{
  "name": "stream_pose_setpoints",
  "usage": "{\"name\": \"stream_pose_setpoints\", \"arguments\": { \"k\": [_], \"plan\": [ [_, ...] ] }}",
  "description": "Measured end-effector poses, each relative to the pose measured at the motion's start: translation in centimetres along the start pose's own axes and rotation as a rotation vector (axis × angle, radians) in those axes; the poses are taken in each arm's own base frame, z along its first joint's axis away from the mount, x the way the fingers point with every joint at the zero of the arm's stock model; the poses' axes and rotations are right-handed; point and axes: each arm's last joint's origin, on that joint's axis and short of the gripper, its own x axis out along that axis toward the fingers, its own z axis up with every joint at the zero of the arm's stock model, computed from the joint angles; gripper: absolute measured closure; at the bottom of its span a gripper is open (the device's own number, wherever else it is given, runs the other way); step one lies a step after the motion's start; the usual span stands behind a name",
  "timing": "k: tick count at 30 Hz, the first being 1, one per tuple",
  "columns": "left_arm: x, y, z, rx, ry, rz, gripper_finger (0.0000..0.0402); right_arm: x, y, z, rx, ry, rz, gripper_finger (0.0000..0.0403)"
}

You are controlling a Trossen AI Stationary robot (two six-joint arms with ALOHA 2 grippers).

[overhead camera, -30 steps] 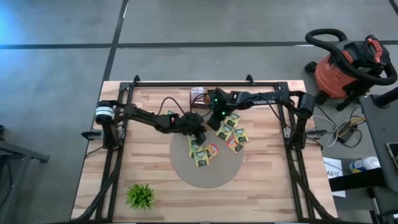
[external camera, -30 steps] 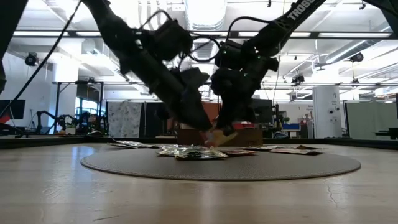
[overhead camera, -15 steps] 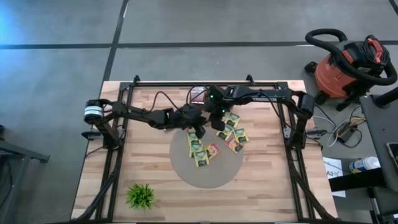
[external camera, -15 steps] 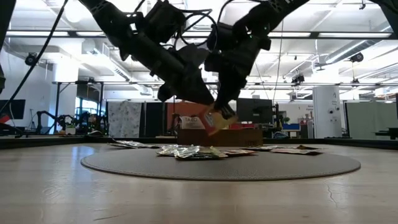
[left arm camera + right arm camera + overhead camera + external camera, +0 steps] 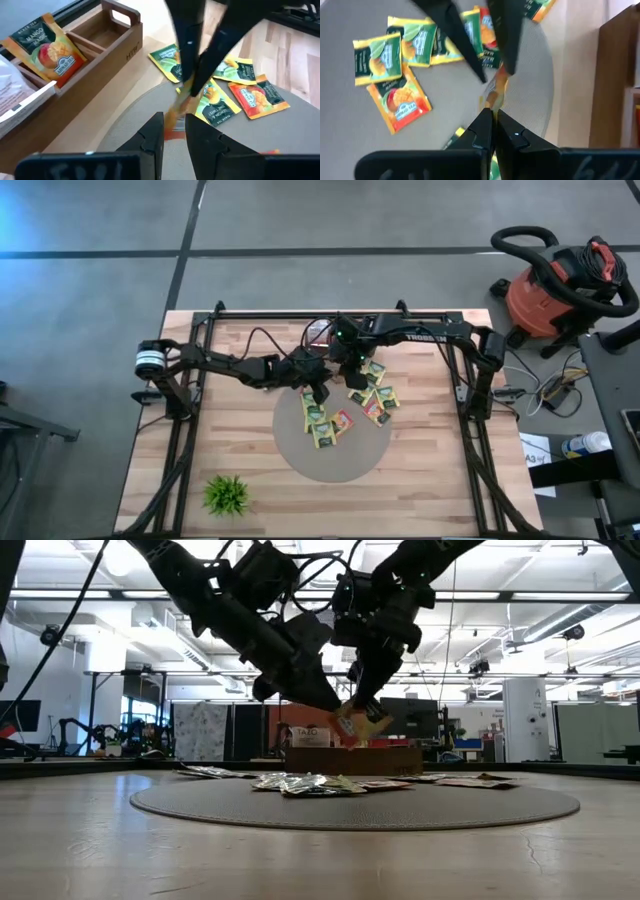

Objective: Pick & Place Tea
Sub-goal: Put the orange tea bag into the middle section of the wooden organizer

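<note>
Several yellow-green and orange tea sachets (image 5: 345, 412) lie flat on a round grey mat (image 5: 335, 460). My right gripper (image 5: 365, 708) is shut on one orange sachet (image 5: 362, 727), held above the pile. My left gripper (image 5: 330, 700) is slightly open right beside it, with its fingertips (image 5: 155, 131) on either side of the sachet's lower edge (image 5: 179, 107). I cannot tell whether they touch it. A wooden box (image 5: 107, 37) stands behind the mat, with one orange sachet (image 5: 47, 45) upright in it. My right gripper pinches the orange sachet by one edge (image 5: 493, 105) between its two shut fingers. The fingers come from above, slanting down. The sachet hangs below them, tilted and edge-on to the wrist camera, and is clear of the mat and the pile.
The wooden box (image 5: 320, 332) sits at the table's far edge, just behind both grippers. A small green plant (image 5: 228, 495) stands at the near left corner. Bare mat shows on the near side (image 5: 400, 805). A red vacuum (image 5: 555, 280) stands off the table.
Both grippers have risen from the sachet pile. My right gripper has lifted the orange sachet clear of the mat and carried it up and a little toward the far edge and the box. My left gripper has stayed close beside it.
</note>
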Motion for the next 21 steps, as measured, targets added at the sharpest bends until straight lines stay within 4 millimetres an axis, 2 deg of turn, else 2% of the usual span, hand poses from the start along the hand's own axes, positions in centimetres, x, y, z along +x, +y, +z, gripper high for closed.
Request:
{"name": "stream_pose_setpoints", "arguments": {
  "k": [6, 21],
  "plan": [
    [-0.05, -0.03, 0.26, -0.002, -0.009, 0.004, 0.0324, 0.01, 0.18, -0.63, -0.038, 0.069, 0.003, 0.0394],
    [0.08, 0.0, -0.07, -0.003, 0.015, -0.002, 0.0324, 0.01, 0.39, -0.42, -0.08, 0.059, 0.007, 0.0394]
  ]
}}
